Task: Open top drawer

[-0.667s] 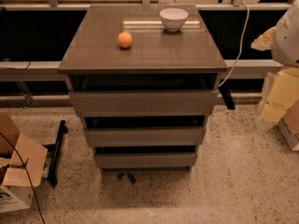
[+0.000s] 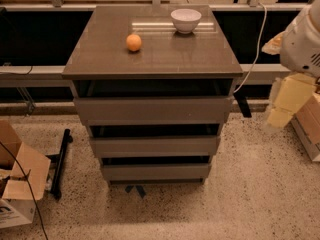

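Observation:
The top drawer [image 2: 152, 110] is the widest of three grey-brown handleless fronts on the cabinet. It stands out a little from under the cabinet top, with a dark gap above it. The two narrower drawer fronts [image 2: 154, 146] sit below it, each set further back. My arm's white and cream parts [image 2: 295, 69] are at the right edge of the camera view. My gripper [image 2: 242, 105] shows as the cream part to the right of the cabinet.
An orange [image 2: 133, 42] and a white bowl [image 2: 186, 20] sit on the cabinet top [image 2: 155, 59]. A white cable [image 2: 257, 44] hangs at the cabinet's right. An open cardboard box [image 2: 17, 184] and a black bar [image 2: 60, 161] lie on the floor at the left. Another box [image 2: 307, 129] stands at the right.
The arm's cream part has shifted slightly left. The drawers, orange and bowl stand as before.

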Robot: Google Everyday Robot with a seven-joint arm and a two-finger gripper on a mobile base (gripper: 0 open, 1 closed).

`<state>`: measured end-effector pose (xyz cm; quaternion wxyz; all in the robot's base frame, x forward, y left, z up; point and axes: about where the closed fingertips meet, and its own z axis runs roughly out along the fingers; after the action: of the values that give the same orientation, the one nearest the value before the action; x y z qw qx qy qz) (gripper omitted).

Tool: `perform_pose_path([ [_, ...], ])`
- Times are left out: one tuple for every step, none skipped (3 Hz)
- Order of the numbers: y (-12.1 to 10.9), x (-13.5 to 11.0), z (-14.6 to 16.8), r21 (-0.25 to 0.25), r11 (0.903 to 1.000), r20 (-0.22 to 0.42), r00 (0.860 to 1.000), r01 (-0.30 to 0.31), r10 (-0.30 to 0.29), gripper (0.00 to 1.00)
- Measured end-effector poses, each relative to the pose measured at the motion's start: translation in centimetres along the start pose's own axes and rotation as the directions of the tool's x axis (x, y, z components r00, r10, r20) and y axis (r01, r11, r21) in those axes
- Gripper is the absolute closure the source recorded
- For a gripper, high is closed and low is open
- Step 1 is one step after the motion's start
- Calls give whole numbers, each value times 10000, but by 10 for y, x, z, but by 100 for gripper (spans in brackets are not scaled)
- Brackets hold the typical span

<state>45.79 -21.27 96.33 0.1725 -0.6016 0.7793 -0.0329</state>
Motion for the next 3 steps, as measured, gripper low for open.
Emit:
perform_pose_path([
  [-34, -9, 29, 105, 9995, 982, 9948, -283, 271, 0],
  [-39, -10, 50, -235, 9989, 1165, 9923, -394, 419, 0],
  [-34, -6, 59, -367, 9952, 1156, 9888, -903, 940, 0],
])
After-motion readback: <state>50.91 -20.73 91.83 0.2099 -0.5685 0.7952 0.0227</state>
